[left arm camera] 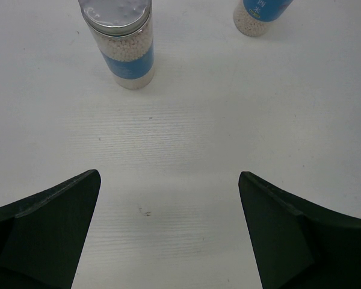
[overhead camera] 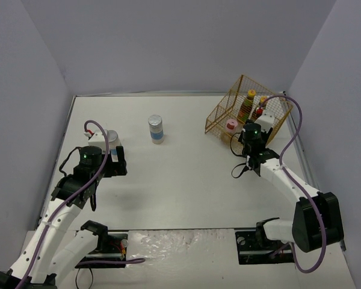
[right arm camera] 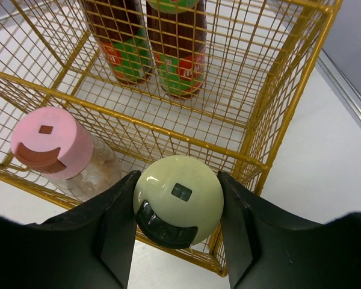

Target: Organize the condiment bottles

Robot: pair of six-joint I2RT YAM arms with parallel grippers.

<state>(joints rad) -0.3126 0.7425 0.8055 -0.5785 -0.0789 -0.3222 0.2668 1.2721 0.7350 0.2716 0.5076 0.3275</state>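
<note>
My right gripper (right arm camera: 178, 186) is shut on the green-lidded shaker (right arm camera: 178, 201), held at the near rim of the yellow wire basket (right arm camera: 168, 129). The pink-lidded shaker (right arm camera: 54, 147) stands inside the basket at the left. Two dark-red sauce bottles (right arm camera: 123, 48) (right arm camera: 177, 57) stand at its back. My left gripper (left arm camera: 168, 177) is open and empty over bare table. One silver-lidded blue-labelled jar (left arm camera: 123, 45) stands ahead of it, a second (left arm camera: 262, 12) further right. In the top view the jars (overhead camera: 112, 138) (overhead camera: 155, 128) stand at left and centre, the left gripper (overhead camera: 113, 159) just below the first.
The basket (overhead camera: 228, 105) stands at the back right of the white table, close to the right wall. The right gripper (overhead camera: 251, 135) hangs at its near side. Grey walls enclose the table on three sides.
</note>
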